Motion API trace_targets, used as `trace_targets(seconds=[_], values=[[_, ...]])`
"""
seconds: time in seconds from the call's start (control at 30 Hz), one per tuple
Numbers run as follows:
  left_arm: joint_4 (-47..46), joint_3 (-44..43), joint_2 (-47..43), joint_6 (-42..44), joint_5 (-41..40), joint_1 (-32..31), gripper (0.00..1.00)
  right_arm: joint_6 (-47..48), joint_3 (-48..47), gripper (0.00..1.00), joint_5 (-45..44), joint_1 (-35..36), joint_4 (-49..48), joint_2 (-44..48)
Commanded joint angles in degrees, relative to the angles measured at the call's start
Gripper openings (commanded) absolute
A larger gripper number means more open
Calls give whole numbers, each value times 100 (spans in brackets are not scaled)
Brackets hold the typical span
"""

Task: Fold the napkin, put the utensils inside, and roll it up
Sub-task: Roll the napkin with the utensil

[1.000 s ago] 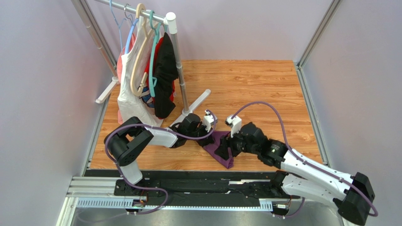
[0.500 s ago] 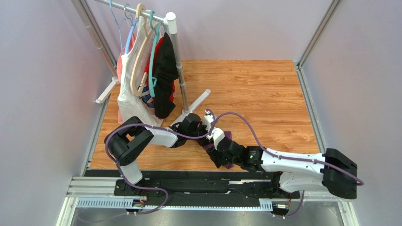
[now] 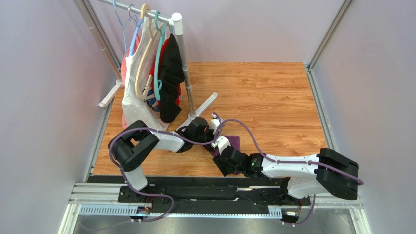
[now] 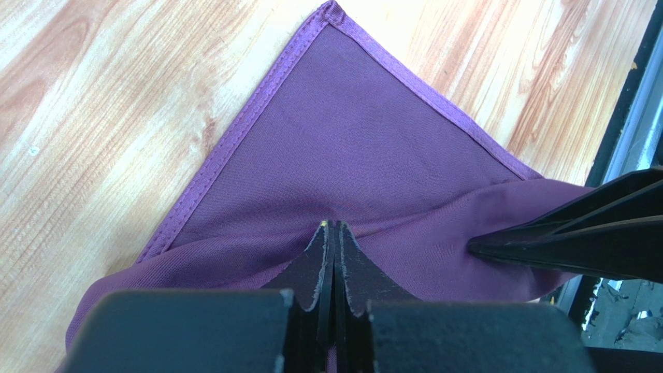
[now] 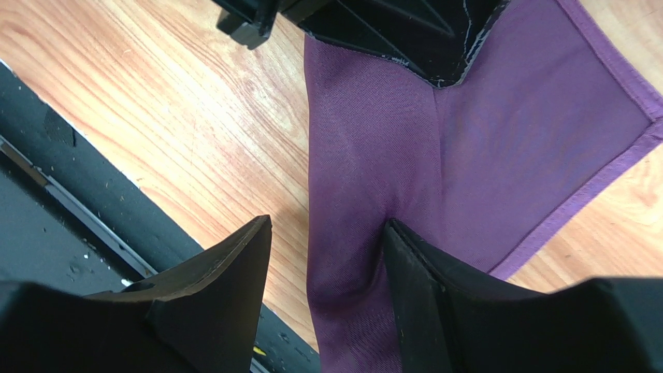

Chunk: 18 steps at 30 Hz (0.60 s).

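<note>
Purple, thin, wrinkled square cloth napkin lies on the wooden table under both grippers; our left gripper pinches a pucker, jaws closed, while our right gripper straddles a ridge, jaws wide.

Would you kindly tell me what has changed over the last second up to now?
The right gripper came down toward the table and turned. It now straddles a raised fold of the napkin with its jaws open. Nothing was newly grasped or let go. The left gripper stayed in place, shut on the napkin.
</note>
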State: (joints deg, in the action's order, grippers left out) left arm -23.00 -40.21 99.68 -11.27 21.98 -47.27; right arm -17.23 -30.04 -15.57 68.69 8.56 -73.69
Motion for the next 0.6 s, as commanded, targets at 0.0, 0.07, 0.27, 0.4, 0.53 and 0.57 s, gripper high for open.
trace_targets(seconds=[0.0,0.07,0.27,0.4,0.53,0.57], values=[[657,83,105,142,-36,-55,0,-605,191,59,-113,-13,-223,-198],[639,109,52,151,-27,-55,0,-719,227,59,-113,-66,-144,-277],[473,293,-229,107,139,-55,0,-1238,288,44,18,-189,111,-611],[393,496,-721,-77,132,-55,13,-1502,367,23,247,-224,102,-813],[507,724,-1441,-262,-227,-55,50,-1581,447,0,590,-233,-64,-875],[673,759,-1703,-279,-290,-55,55,-1581,447,0,738,-242,-82,-875]])
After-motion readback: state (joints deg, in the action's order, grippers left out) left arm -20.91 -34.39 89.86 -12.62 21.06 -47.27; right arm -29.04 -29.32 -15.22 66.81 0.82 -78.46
